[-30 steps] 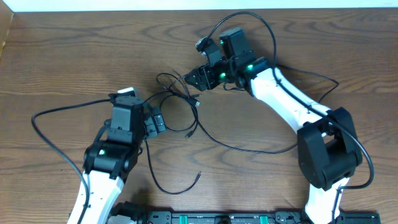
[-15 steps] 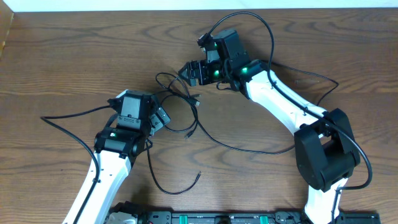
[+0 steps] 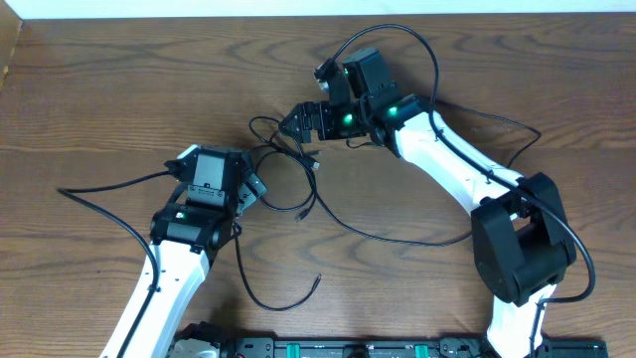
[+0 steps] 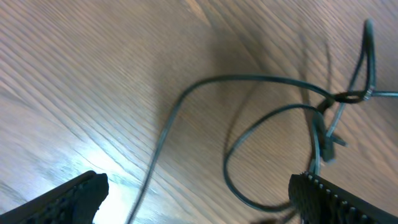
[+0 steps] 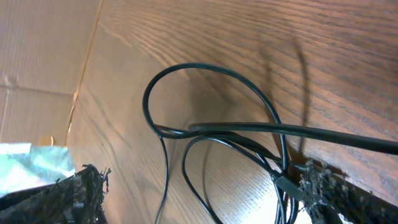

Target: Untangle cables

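Only overhead shows the cables (image 3: 281, 151) trailing beyond the tangle.

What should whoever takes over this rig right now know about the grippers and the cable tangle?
Left gripper: jaws open, empty, beside the tangle's left edge.
Right gripper: jaws open, nothing visibly clamped, over the tangle's upper loops.
Thin black cables: knotted together midway across the dark wooden table; one loose end lies near the front edge.
Done: nothing separated yet.
Left: pull the loops apart and lay each cable out singly.
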You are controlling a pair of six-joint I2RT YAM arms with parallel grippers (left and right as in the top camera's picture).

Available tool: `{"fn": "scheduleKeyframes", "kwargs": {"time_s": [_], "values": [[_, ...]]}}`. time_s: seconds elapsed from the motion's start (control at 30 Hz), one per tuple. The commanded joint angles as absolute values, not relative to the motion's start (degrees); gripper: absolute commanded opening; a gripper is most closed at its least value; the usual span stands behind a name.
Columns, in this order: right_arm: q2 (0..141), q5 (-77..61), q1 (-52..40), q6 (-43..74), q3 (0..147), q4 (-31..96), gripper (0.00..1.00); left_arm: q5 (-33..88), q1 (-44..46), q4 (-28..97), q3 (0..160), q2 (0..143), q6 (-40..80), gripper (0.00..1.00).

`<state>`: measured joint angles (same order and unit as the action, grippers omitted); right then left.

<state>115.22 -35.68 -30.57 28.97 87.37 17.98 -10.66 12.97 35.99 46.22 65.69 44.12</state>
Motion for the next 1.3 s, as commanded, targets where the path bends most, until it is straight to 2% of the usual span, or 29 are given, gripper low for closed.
{"fn": "scheduleKeyframes", "kwargs": {"time_s": [0.0,0.3,0.5,0.87,1.07,1.27], "values": [[115.8,-30.3,-32.1,36.5,87.5,17.8,0.99,-15.5,12.9,36.6,46.2,65.9,40.5,0.98],[116.1,-19.2,-35.3,48.4,87.5,10.9,0.99,-25.2,12.9,35.9,46.2,68.5,41.1,0.98],[116.3,-13.6,-36.2,47.9,87.5,9.7,0.98,-25.1,13.0,32.0,46.2,76.1,25.9,0.98],[118.3,-13.0,-36.0,49.5,87.5,8.6,0.98,-25.1,13.0,24.4,46.2,84.3,9.7,0.98],[118.3,-10.9,-36.0,49.5,87.5,8.3,0.98,-24.9,12.9,17.4,46.2,86.3,3.2,0.98],[118.3,-10.9,-35.7,49.5,87.5,8.3,0.97,-24.9,12.9,12.0,46.2,88.9,3.0,0.98]]}}
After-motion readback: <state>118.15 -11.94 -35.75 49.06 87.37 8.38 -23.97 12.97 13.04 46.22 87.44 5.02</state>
